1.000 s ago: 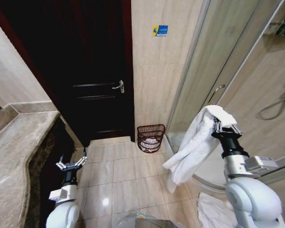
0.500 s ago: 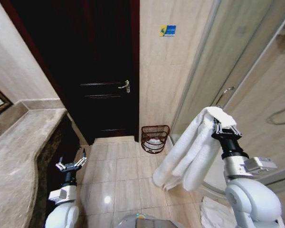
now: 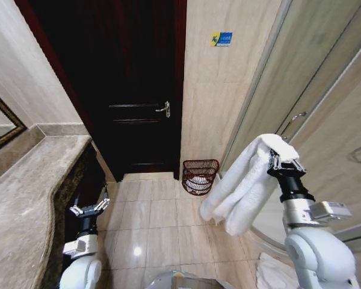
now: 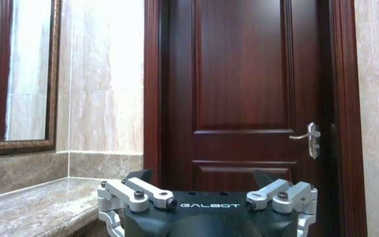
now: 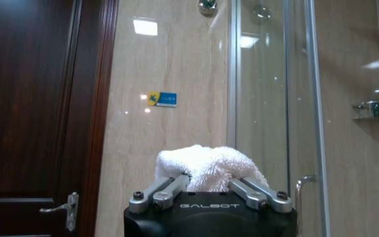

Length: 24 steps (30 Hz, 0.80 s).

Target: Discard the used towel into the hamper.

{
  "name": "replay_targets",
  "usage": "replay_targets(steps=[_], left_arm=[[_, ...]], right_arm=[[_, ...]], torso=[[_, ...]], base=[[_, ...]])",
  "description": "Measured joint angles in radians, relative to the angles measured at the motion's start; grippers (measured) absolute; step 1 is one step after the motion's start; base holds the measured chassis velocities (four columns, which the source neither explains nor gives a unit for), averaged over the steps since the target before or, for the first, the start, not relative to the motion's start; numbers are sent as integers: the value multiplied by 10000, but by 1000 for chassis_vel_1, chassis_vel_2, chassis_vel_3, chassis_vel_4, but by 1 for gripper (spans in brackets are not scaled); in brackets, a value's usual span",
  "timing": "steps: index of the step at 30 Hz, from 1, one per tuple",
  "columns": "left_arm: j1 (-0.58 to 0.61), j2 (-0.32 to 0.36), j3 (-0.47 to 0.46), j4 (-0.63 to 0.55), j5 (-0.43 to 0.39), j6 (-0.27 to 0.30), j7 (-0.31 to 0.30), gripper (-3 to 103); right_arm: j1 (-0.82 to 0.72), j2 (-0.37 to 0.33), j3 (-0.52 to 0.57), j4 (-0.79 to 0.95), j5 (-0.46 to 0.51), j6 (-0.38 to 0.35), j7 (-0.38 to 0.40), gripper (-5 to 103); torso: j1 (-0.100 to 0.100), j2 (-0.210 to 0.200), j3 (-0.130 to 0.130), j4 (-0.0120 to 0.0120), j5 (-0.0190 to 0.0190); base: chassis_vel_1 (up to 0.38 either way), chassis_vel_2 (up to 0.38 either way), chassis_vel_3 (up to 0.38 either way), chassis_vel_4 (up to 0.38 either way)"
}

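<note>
A white towel hangs in a long fold from my right gripper, which is shut on its top at chest height on the right. In the right wrist view the towel bulges between the closed fingers. The hamper, a small reddish-brown openwork basket with something white inside, stands on the floor against the wall beside the door, ahead and left of the towel. My left gripper is parked low on the left, fingers spread open, with nothing in it; the left wrist view shows it facing the door.
A dark wooden door is shut straight ahead. A marble counter runs along the left. Glass shower enclosure on the right. White cloth lies on the floor by my right side. Tiled floor lies open toward the hamper.
The whole view has swung, so the door and hamper sit farther right in the picture. The hanging towel has swayed; my right gripper keeps its hold. The left arm has not moved.
</note>
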Motion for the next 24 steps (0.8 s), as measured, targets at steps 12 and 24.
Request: replay_targets(steps=[12, 24], left_arm=[[271, 9, 64, 110, 43, 62, 226, 100], [212, 6, 89, 123, 178, 16, 288, 100]], right_arm=[[59, -19, -105, 4, -24, -24, -49, 10], [59, -14, -72, -42, -28, -47, -61, 10]], torso=[[1, 0, 0, 2, 0], [1, 0, 0, 2, 0]], base=[[-40, 43, 42, -36], [-23, 75, 88, -12]])
